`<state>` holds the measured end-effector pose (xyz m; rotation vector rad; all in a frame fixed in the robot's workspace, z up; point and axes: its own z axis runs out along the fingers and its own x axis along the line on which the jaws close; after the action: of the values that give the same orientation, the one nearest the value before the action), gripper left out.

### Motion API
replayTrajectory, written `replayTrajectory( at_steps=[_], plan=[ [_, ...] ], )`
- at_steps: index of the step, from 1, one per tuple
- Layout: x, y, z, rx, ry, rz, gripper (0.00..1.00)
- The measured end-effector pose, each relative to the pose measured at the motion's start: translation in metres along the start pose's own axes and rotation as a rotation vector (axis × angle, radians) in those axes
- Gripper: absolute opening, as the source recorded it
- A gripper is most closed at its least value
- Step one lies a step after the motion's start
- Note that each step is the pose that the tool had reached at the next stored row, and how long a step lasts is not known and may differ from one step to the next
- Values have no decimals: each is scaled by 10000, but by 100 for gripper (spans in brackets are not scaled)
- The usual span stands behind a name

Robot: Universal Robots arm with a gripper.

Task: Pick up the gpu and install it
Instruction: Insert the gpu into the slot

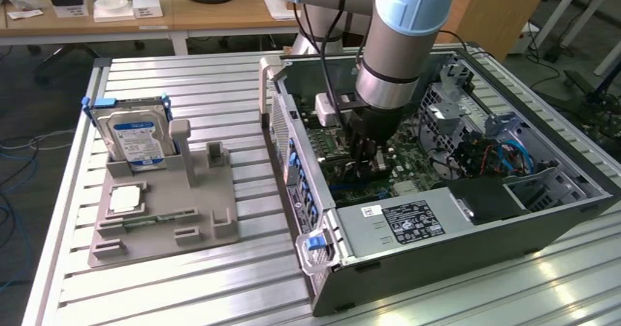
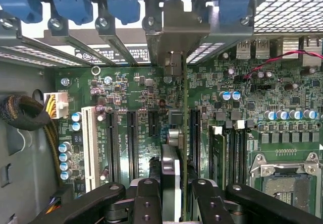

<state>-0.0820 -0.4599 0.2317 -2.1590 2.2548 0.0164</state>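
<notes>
1. The gpu [image 2: 174, 183] stands on edge between the pincer's [image 2: 171, 204] two black fingers [image 2: 146, 199], which are closed on it from either side. It sits directly over the motherboard [image 2: 141, 108], its pale bracket end reaching toward the rear slot openings of the computer case [image 1: 466, 246].

2. Handling, as a judgement: the card looks thin, stiff and light, so weight should not trouble the grip. It is fragile, though, since its contacts and small parts would suffer from side load or twisting. The hold on the two flat faces near the upper edge seems sound, because it leaves the lower contact edge free.

3. Relative to the case: in the exterior view the arm [image 1: 403, 49] reaches down into the open case and the pincer [image 1: 364, 155] is deep among the boards. The black expansion slots [image 2: 132, 143] lie just beside the card and the blue retention clips [image 2: 75, 2] sit at the case's rear wall. I cannot tell whether the card's edge has entered a slot.

4. Room is tight, with cables [image 1: 490, 155] and the power supply [image 1: 412, 220] crowded inside the case.

5. The case rests on a ribbed metal desk [image 1: 223, 78]. Near the case stands a grey fixture [image 1: 165, 217] holding a hard drive [image 1: 136, 140].
</notes>
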Motion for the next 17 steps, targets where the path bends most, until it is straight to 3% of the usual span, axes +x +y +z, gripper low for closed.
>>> replayTrajectory(
  at_steps=[17],
  plan=[
    [-3, 4, -23, -10, 1, -1, 28]
  ],
)
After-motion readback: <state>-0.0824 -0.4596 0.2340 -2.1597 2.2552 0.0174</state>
